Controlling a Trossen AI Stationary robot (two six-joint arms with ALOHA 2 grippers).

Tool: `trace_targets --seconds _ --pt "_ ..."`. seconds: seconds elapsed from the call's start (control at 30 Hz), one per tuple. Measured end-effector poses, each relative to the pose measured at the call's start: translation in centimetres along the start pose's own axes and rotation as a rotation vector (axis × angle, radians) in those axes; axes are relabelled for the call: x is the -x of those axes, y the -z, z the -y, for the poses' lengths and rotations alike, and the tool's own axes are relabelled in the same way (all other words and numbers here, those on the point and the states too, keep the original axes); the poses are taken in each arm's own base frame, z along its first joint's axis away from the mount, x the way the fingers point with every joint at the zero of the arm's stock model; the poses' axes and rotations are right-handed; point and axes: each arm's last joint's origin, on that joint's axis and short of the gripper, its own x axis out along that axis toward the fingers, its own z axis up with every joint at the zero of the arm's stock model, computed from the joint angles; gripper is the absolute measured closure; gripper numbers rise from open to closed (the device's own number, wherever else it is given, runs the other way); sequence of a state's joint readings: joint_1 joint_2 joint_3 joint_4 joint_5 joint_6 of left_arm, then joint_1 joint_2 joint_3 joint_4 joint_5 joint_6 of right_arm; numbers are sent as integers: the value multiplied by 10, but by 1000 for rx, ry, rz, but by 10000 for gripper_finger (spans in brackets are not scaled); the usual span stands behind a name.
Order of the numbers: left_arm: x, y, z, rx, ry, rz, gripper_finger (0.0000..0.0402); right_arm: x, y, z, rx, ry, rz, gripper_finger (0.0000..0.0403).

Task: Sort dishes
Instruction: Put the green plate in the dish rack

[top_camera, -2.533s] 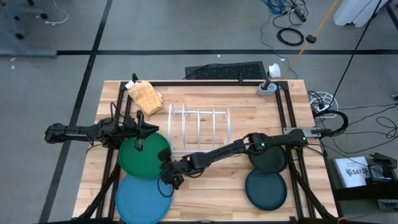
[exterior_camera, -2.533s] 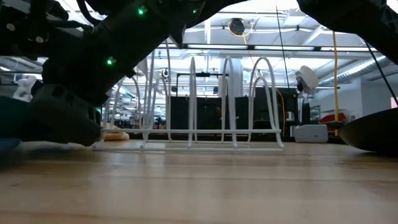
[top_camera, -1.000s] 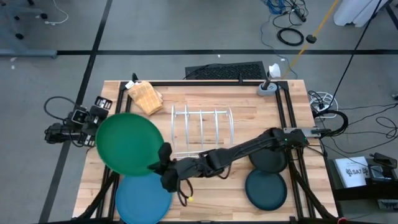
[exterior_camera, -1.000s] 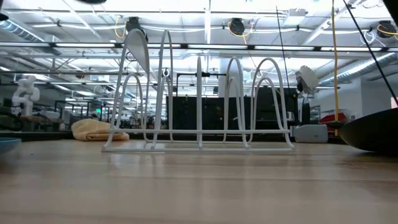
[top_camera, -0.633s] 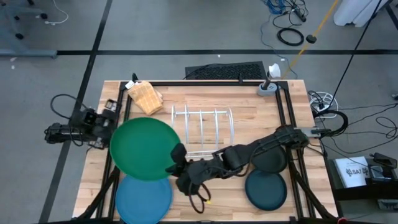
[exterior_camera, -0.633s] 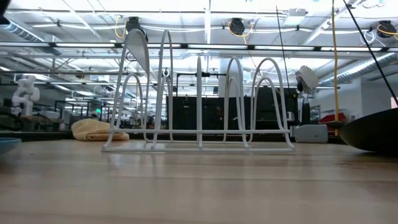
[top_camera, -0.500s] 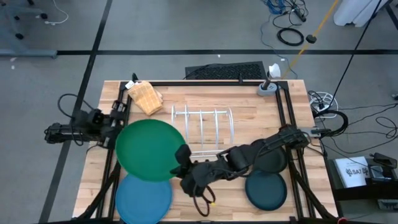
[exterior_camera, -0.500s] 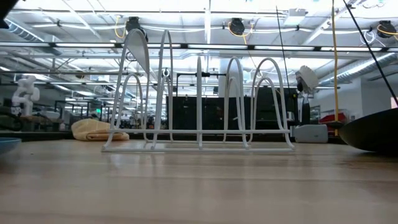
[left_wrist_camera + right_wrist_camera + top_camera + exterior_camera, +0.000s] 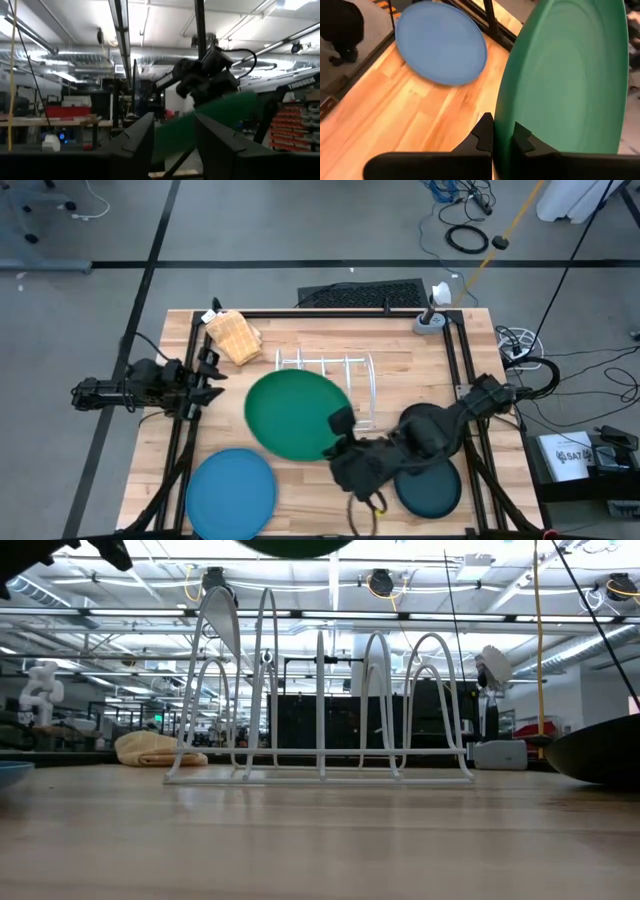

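Observation:
My right gripper (image 9: 341, 424) is shut on the large green plate (image 9: 297, 414), which hangs in the air over the table's middle, just in front of the white wire rack (image 9: 326, 385). The light-blue plate (image 9: 232, 490) lies flat at the near left. Partly hidden under my right arm is the black plate (image 9: 432, 430), and the dark-teal plate (image 9: 430, 489) lies in front of it at the near right. My left gripper (image 9: 211, 375) stands open at the table's left edge, holding nothing. My right gripper pinches the green plate's rim (image 9: 504, 125) between its two fingers (image 9: 482, 134), one on each face. The fingers come from the table's near right side. The plate is lifted clear of the table and tilted, its lower edge (image 9: 296, 546) above the rack's top.
A tan woven object (image 9: 233, 336) lies at the far left corner. A black frame (image 9: 452, 350) runs around the table's edges. A grey stand (image 9: 431, 322) sits at the far right corner. Bare wood lies in front of the rack.
My right gripper has carried the green plate from the table's left side toward the right, to the middle in front of the rack, lifting it off the table. My left gripper has moved a little toward the table's right and stayed open.

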State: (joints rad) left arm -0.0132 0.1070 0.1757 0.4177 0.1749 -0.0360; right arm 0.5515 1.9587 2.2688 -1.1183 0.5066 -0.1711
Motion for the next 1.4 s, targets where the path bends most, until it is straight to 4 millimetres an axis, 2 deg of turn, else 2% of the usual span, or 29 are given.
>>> trace_targets --seconds 0.27,0.5,0.6,0.73,0.83,0.93,1.03,1.17,1.4 --pt "0 2 0 3 -1 -20 253 73 16 7 -137 293 -3 401" --pt "0 5 -1 -14 -19 -48 253 94 26 -5 -175 377 10 401" --pt "0 6 -1 -15 -41 -64 253 84 26 -14 -211 373 29 401" --pt "0 6 -2 -17 -62 -62 253 54 15 -31 -233 302 124 401" --pt "0 6 -2 -27 -64 -61 253 29 0 -41 -196 234 292 401" --pt "0 6 -2 -35 -72 -59 253 14 -13 -39 -158 227 508 401" --pt "0 6 -2 -36 -76 -58 253 4 -19 -24 -174 250 709 401" --pt "0 6 -2 -43 -80 -58 253 -11 -16 6 -252 298 862 401" --pt "0 6 -2 -43 -79 -59 253 -36 4 72 -281 378 821 401"
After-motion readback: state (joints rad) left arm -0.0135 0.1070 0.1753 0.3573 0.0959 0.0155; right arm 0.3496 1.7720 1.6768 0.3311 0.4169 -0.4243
